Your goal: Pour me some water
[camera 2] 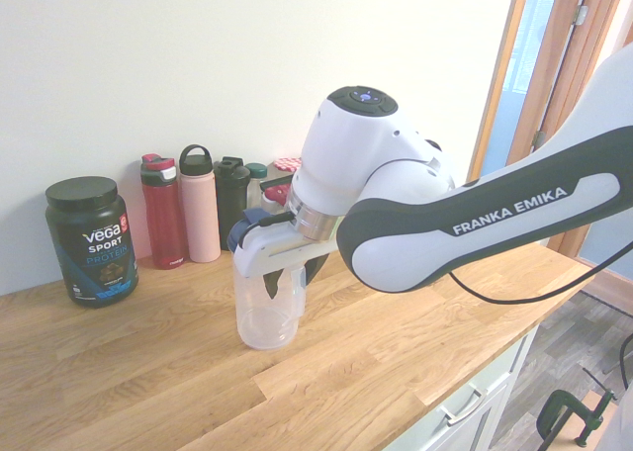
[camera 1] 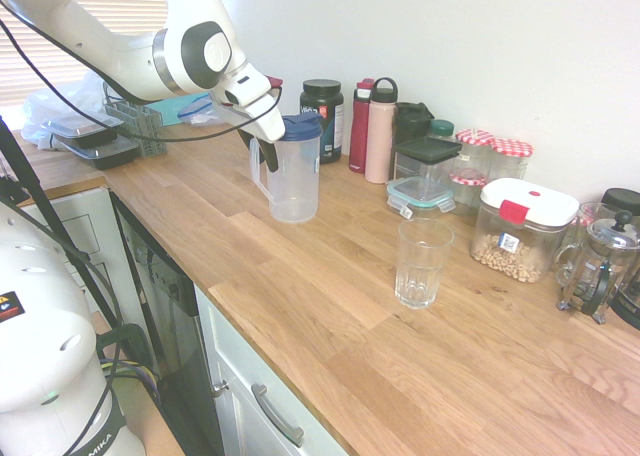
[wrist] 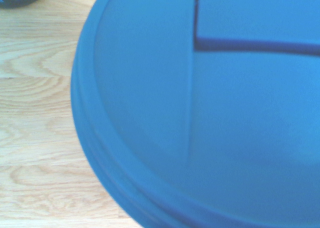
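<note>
Beside the black protein tub (camera 1: 322, 119) by the wall stands the clear plastic pitcher with a blue lid (camera 1: 293, 179), upright on the wooden countertop (camera 1: 330, 306). We see the white arm's gripper (camera 1: 265, 148) slanting down at the pitcher's handle side, its dark fingers (camera 2: 270, 290) set either side of the handle; whether they press it yet we cannot tell. Our wrist view is filled by the blue lid (wrist: 210, 113). Well apart from the pitcher, nearer the counter's front edge, the ribbed clear drinking glass (camera 1: 421, 263) stands upright. Just beyond the protein tub stand a red bottle (camera 1: 361, 126) and a pink one (camera 1: 379, 131).
</note>
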### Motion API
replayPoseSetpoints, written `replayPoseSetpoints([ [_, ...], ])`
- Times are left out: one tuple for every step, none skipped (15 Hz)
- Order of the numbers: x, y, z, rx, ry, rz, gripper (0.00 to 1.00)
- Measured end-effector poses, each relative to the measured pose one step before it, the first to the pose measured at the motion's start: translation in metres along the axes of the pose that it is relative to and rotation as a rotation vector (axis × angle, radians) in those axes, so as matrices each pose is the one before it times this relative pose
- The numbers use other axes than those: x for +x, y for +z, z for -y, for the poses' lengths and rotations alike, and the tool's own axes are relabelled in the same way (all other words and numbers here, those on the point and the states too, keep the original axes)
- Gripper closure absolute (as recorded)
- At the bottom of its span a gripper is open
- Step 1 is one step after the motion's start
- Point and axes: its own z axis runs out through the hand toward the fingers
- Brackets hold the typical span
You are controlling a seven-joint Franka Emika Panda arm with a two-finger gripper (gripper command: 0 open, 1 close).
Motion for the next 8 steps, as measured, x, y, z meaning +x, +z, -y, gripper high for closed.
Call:
replayPoseSetpoints([
  [-0.00169,0.00197,0.00061,0.00036,0.00044,0.00186,1.0],
  [-0.00149,0.00152,0.0003,-0.0011,0.0016,0.00215,1.0],
  [-0.00066,0.00067,0.00017,-0.00021,0.00112,0.00049,1.0],
  [-0.00036,0.00001,0.00011,0.00016,-0.0005,-0.001,1.0],
  [0.0,0.00007,0.00001,0.0,-0.00119,-0.00082,1.0],
  [0.00023,0.00018,-0.00012,-0.00042,-0.00114,-0.00114,1.0],
  [0.00033,0.00076,-0.00057,-0.00153,0.00033,-0.00002,1.0],
  [0.00114,0.00022,-0.00035,0.00365,0.0025,-0.00056,1.0],
])
